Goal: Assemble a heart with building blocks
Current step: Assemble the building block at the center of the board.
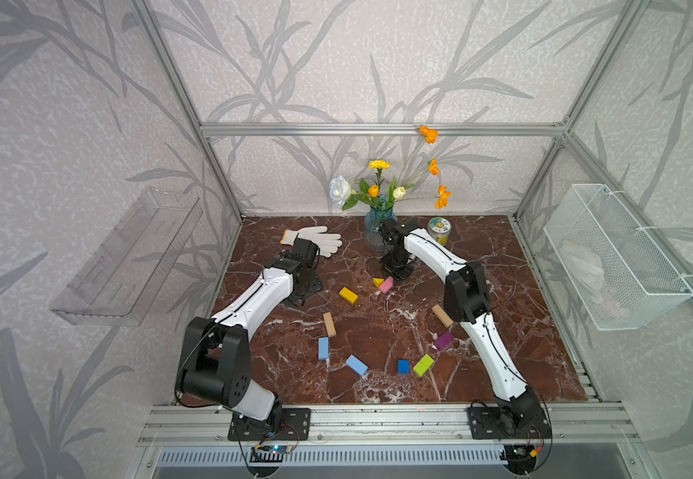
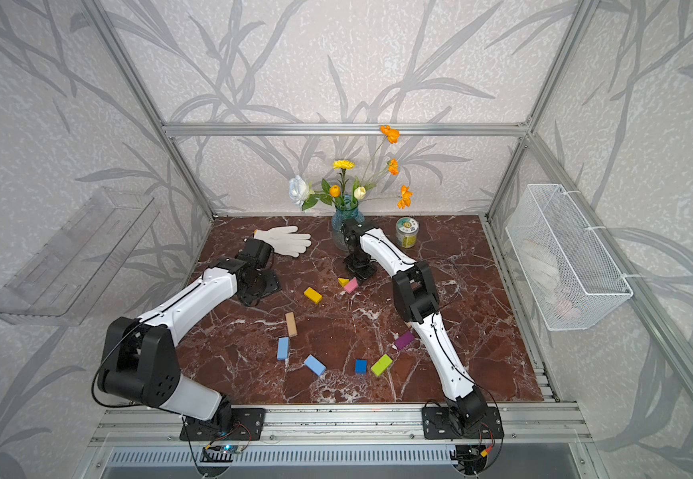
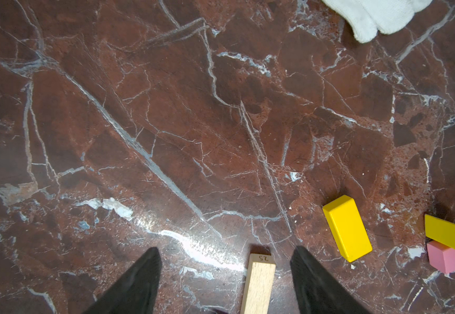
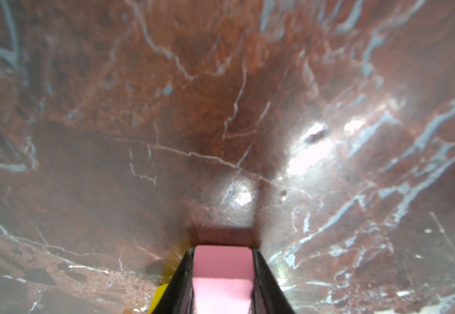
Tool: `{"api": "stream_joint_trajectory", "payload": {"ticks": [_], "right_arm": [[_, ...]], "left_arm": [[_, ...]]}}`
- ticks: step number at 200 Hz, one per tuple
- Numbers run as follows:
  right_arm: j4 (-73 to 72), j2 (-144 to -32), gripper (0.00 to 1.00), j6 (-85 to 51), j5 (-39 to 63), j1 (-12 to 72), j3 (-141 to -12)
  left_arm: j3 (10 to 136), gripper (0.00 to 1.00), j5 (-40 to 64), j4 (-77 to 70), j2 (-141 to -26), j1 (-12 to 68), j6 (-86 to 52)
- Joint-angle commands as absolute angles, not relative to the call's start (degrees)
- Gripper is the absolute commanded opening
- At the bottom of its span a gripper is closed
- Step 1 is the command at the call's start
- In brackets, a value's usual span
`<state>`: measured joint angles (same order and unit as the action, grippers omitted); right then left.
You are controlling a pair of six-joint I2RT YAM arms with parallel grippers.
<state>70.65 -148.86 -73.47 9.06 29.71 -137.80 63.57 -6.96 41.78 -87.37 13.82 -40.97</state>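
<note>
The building blocks lie apart in a loose ring on the marble table [image 1: 378,390]; no heart shape shows. A yellow brick [image 1: 348,295], a tan brick [image 1: 329,324] and two light blue bricks [image 1: 323,348] [image 1: 356,365] form the left side. Dark blue [image 1: 403,366], lime [image 1: 423,365], purple [image 1: 444,340] and a second tan brick [image 1: 442,315] form the right side. My right gripper [image 4: 223,252] is shut on the pink brick [image 4: 222,271], low over the table beside the yellow wedge [image 1: 378,282]. My left gripper [image 3: 226,252] hangs open; the tan brick [image 3: 259,285] shows between its fingers, untouched.
A white glove [image 1: 313,239] lies at the back left. A blue vase [image 1: 378,228] of flowers and a small jar [image 1: 439,231] stand at the back, just behind my right wrist. A wire basket [image 1: 618,257] hangs on the right wall, a clear tray [image 1: 129,257] on the left.
</note>
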Motion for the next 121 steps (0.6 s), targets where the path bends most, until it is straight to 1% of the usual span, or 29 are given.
{"api": "stream_joint_trajectory", "payload": {"ticks": [1,104,121], "right_arm": [[70.75,-150.17,0.05,-74.22,8.37,29.43,-139.13],[70.49,-150.36,0.05,-74.27,8.38,29.5,-139.39],[70.25,-150.47,0.06,-74.14,8.35,29.52,-139.48]], "left_arm": [[62.75,0.77,-7.02,42.25,-86.27,13.62,-40.4],[62.68,0.76,-6.94,42.19,-86.23,13.56,-40.34],[62.67,0.76,-6.86,42.19,-86.23,13.56,-40.34]]}}
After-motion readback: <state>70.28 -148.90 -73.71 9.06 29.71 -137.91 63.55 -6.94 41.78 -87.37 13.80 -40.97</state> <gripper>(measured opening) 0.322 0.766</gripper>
